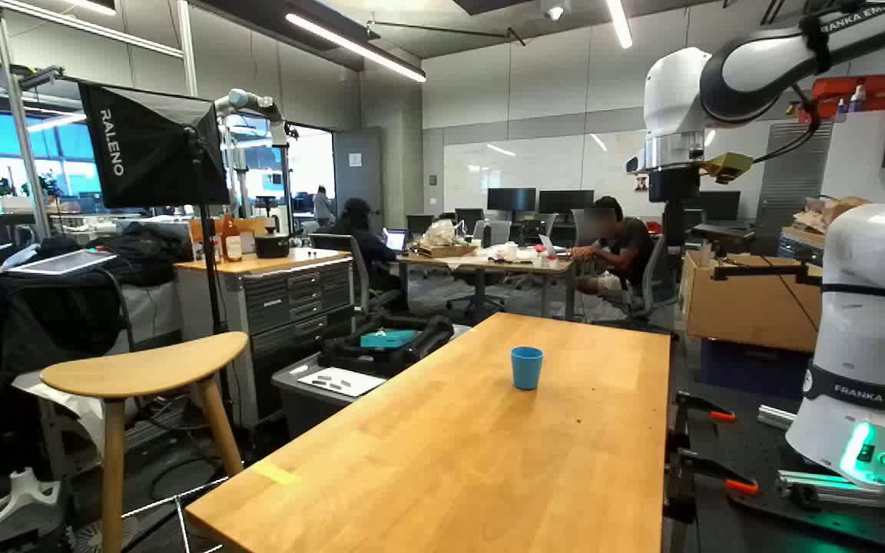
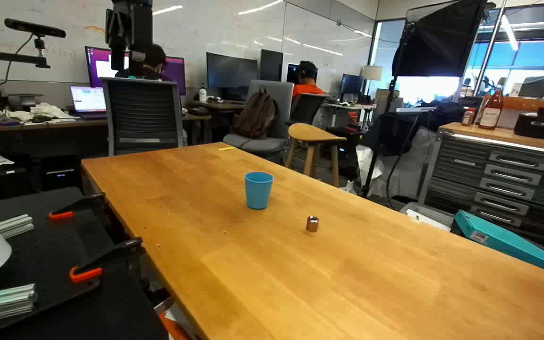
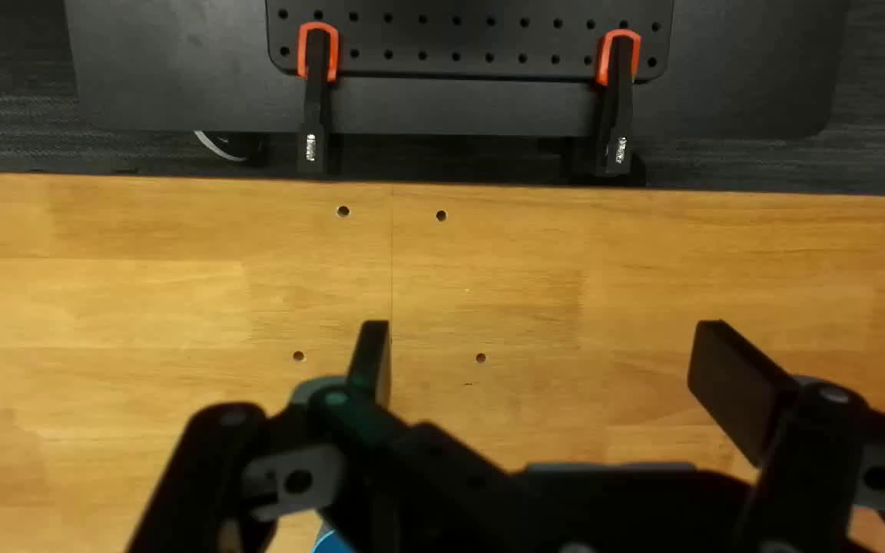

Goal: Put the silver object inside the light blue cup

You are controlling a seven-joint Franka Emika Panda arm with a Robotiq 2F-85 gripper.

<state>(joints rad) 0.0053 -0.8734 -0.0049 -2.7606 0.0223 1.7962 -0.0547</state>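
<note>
A small shiny silver object [image 2: 312,224] stands on the wooden table [image 2: 253,264] in an exterior view, with warm table reflections on it. It is a short cylinder. The light blue cup [image 2: 258,190] stands upright near it, apart from it; the cup also shows in an exterior view [image 1: 526,369], where the silver object does not show. In the wrist view only a sliver of the cup [image 3: 333,542] shows at the bottom edge. My gripper [image 3: 542,338] is open and empty, high above the table near its robot-side edge. It shows in both exterior views [image 1: 674,261] [image 2: 126,63].
Black clamps with orange ends [image 3: 316,100] hold along the table's robot-side edge. A wooden stool [image 1: 147,365] and a black case [image 1: 389,338] stand past the far side. A softbox lamp [image 1: 154,146] stands behind. People sit at desks in the background.
</note>
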